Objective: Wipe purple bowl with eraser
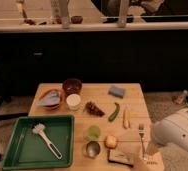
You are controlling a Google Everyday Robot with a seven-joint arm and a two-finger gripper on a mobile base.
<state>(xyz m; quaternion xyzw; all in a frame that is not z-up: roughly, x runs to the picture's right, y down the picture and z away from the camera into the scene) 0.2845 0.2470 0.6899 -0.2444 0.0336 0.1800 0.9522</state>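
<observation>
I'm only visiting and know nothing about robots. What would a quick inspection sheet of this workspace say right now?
Surface: wooden table, with many small things spread across it.
Job's things: purple bowl upright at the far left; eraser at the near edge, well apart from the bowl.
Clutter: white cup and orange-rimmed dish beside the bowl; blue-grey sponge; fork; green tray holding a brush.
End effector: low at the table's near right corner, just right of the eraser, far from the bowl.
Cables: nothing seen.
Surroundings: dark cabinets behind the table.
</observation>
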